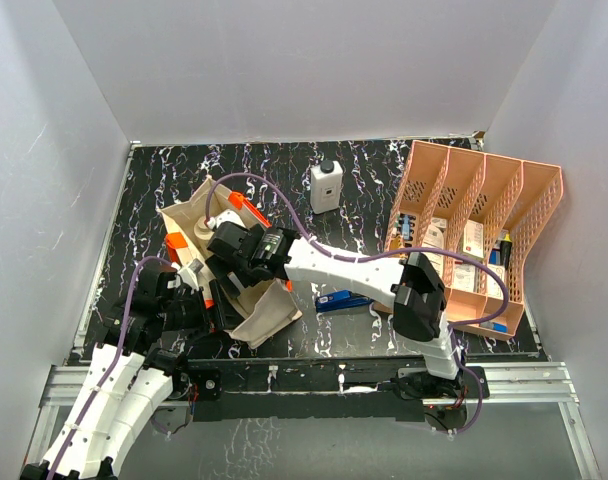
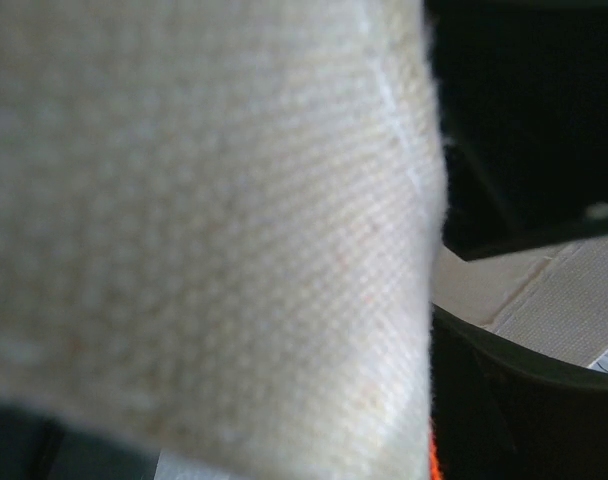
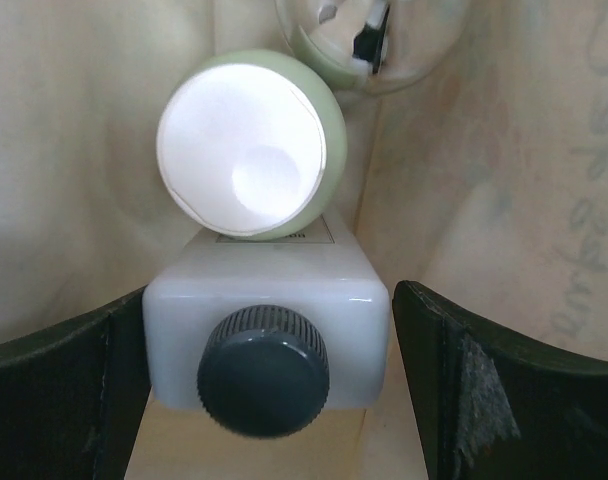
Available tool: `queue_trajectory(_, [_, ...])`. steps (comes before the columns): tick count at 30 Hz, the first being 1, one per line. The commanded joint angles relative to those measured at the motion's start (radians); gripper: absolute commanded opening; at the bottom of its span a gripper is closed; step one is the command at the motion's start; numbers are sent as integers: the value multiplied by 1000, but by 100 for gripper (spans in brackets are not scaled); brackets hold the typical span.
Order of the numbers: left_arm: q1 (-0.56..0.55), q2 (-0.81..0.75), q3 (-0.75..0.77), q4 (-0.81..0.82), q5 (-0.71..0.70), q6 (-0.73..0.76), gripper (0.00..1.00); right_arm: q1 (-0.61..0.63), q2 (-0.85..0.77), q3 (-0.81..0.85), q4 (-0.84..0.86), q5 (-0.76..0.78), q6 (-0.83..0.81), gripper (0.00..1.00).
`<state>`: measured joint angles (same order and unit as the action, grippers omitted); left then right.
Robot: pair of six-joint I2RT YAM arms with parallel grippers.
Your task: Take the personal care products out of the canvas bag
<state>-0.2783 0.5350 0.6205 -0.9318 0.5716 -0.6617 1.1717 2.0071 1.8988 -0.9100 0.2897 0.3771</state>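
**Right arm is in the bag, lined up on a white bottle**

The big stuff first: 1 canvas bag (image 1: 269, 318) stands upright at the left of the black table (image 1: 384, 330). There's 1 pink organizer (image 1: 539, 215) off to the right, well apart from it. Both arms are at the bag. The left gripper (image 1: 196, 295) is at the near edge. Its camera shows mostly blurry cloth right up against the lens, but it's wide open and not pinching the canvas.

The right gripper (image 1: 224, 240) is reached into the mouth of the bag. From its wrist view the fingers (image 3: 59, 390) are spread wide on either side of a white squarish bottle (image 3: 284, 295) with a black cap. There are gaps on both sides and nothing is held yet.

So my guess is this is the reach-and-grab step. Next it needs to close squarely on the flat sides, then pull straight back out. It has to avoid dragging the olive cylinder (image 3: 249, 150) that's standing next to the bottle, and avoid snagging the cloth.

Bottle count:
- 1 white bottle with a black cap standing out on the table (image 1: 326, 186).
- 2 clearly inside the bag.
- 1 more pale round thing (image 3: 349, 45) behind them, too cut off to identify.

Also 1 blue stapler (image 1: 342, 300) beside the bag.
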Motion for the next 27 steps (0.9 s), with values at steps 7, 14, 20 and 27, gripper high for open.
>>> queue_trajectory(7, [-3,-2,10,-55,30,21,81,-2,15,-81,28,26,41,94])
queue_trajectory(14, [-2,-7,9,-62,28,19,81,-2,34,-95,46,15,40,88])
queue_trajectory(20, [-3,-15,5,-62,24,13,81,-1,1,-96,71,-4,33,73])
queue_trajectory(27, [-3,-3,11,-63,22,20,81,-2,-70,-92,117,-28,23,30])
